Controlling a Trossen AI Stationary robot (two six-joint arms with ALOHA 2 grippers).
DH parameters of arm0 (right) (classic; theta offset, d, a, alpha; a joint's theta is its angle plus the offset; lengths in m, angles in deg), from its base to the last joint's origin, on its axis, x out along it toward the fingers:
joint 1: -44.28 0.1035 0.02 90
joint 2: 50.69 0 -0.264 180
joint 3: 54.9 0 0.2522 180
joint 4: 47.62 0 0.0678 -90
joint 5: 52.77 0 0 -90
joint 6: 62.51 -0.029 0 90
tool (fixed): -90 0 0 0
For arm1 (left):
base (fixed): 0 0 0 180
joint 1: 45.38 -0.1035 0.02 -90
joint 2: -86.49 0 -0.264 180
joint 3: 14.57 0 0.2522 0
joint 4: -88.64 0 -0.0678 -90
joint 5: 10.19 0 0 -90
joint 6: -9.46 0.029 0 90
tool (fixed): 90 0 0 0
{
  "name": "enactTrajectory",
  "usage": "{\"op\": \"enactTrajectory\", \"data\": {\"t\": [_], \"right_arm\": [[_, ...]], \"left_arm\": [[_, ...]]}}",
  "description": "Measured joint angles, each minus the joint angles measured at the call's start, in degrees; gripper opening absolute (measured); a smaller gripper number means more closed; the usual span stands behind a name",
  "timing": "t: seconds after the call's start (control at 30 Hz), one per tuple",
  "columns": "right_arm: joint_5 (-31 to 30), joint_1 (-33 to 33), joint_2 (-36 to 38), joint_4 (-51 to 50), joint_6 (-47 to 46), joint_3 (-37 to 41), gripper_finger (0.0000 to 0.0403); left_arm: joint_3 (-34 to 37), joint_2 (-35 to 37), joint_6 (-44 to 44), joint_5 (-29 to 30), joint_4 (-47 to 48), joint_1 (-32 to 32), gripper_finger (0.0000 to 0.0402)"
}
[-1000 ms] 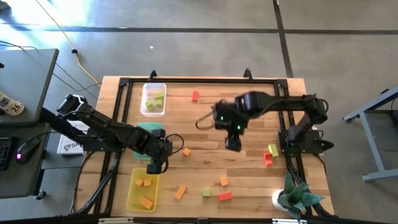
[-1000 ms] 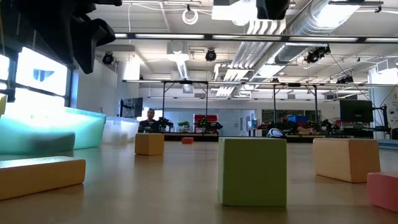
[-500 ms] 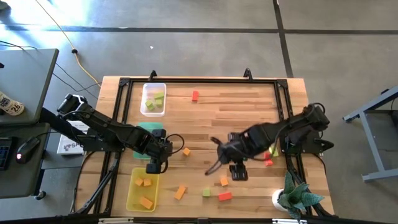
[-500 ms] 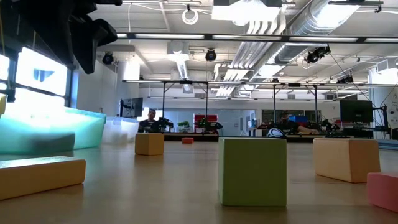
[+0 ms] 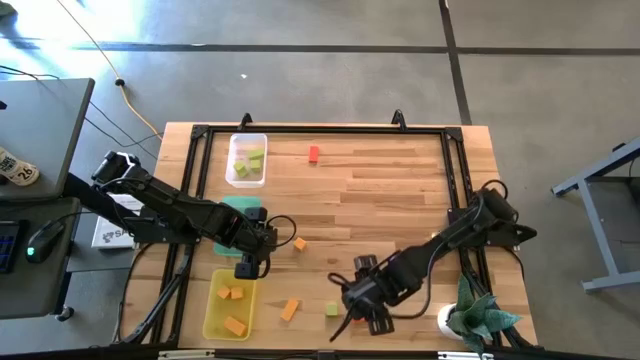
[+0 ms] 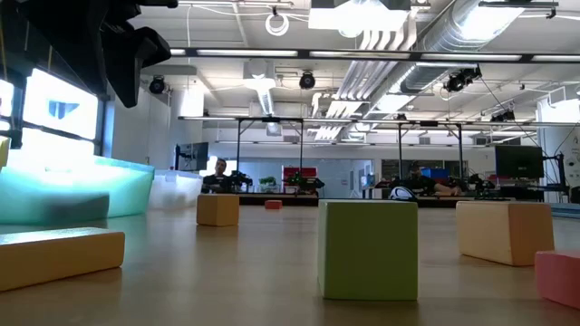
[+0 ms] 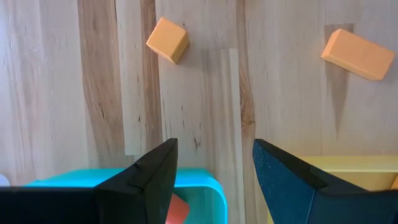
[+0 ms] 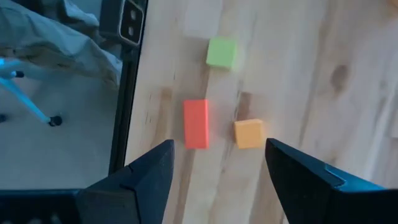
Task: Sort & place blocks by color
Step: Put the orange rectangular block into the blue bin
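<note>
The table (image 5: 400,190) carries three trays on its left side: a clear tray (image 5: 246,160) at the back holding green blocks, a green tray (image 5: 232,206) in the middle, largely under the left arm, and a yellow tray (image 5: 229,304) at the front holding orange blocks.

The right arm has swept from mid-table to the front edge within the last second. The right gripper (image 5: 372,318) now hangs over the loose blocks there, jaws wide and empty. Its wrist view shows a red block (image 8: 196,123), an orange block (image 8: 249,133) and a green block (image 8: 221,51) ahead of the fingers. I judge it is lining up a pick, most likely the red one.

The left gripper (image 5: 250,266) has not moved; it hovers between the green and yellow trays, jaws apart, holding nothing.

Unsorted pieces remain: a red block (image 5: 313,153) at the back, orange blocks (image 5: 299,243) mid-table. Sorting is partly done.
</note>
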Motion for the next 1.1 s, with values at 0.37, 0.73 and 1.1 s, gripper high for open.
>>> {"op": "enactTrajectory", "data": {"t": [0.37, 0.73, 1.1], "right_arm": [[2.2, 2.7, -7.6, 0.9, -0.6, 0.0, 0.0239], [2.2, 3.2, -13.6, 1.7, -2.1, 0.0, 0.0239], [3.1, 3.3, -17.7, 2.6, -2.8, 0.0, 0.0239]], "left_arm": [[0.0, 0.0, 0.0, 0.0, 0.0, 0.0, 0.0196], [0.0, 0.0, 0.0, 0.0, 0.0, 0.0, 0.0196], [0.0, 0.0, 0.0, 0.0, 0.0, 0.0, 0.0196]]}}
